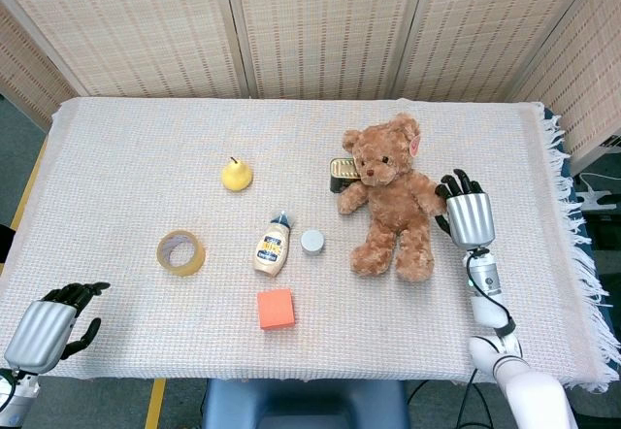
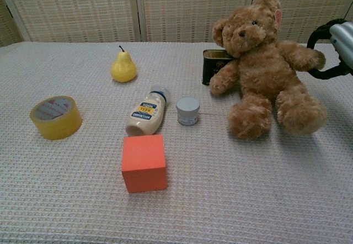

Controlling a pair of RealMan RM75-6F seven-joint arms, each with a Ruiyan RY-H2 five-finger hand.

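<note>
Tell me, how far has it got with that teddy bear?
It looks nearly done. The right hand is letting go of the teddy bear, with its dark fingers still round the bear's outstretched paw. The bear is not lifted: it sits on the table, leaning back by the tin. The left hand hangs empty at the table's near corner. Drawing the hand away is yet to come.

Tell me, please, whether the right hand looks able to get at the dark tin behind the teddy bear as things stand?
Probably not directly: the right hand is still letting go of the teddy bear's arm, and the bear sits between it and the tin.
</note>
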